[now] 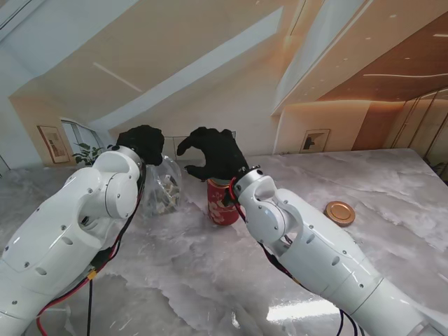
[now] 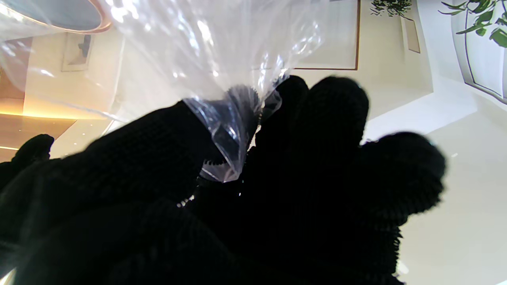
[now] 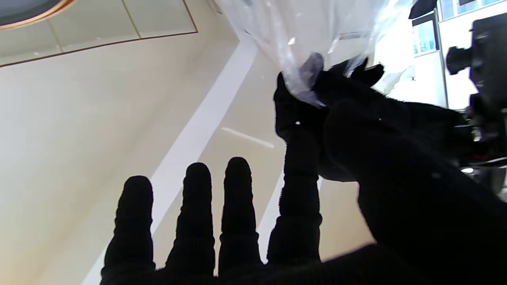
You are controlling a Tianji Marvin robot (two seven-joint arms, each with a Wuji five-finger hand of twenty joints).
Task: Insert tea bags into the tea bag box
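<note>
My left hand [image 1: 143,143] hangs above the table, shut on the gathered neck of a clear plastic bag [image 1: 162,189] with tea bags in its bottom. The left wrist view shows its fingers [image 2: 277,178] pinching the crumpled plastic [image 2: 231,130]. A red round tea box [image 1: 222,204] stands upright on the table just right of the bag, its top partly hidden. My right hand [image 1: 213,157] hovers over that box with its fingers curled and apart, holding nothing. In the right wrist view that hand [image 3: 218,221] is spread, and one fingertip [image 3: 295,103] reaches up beside the bag's neck [image 3: 309,71].
A gold round lid [image 1: 340,213] lies flat on the marble table [image 1: 210,280] to the right. Both white forearms cross the near part of the table. A wall with a framed picture [image 1: 316,140] stands behind the far edge.
</note>
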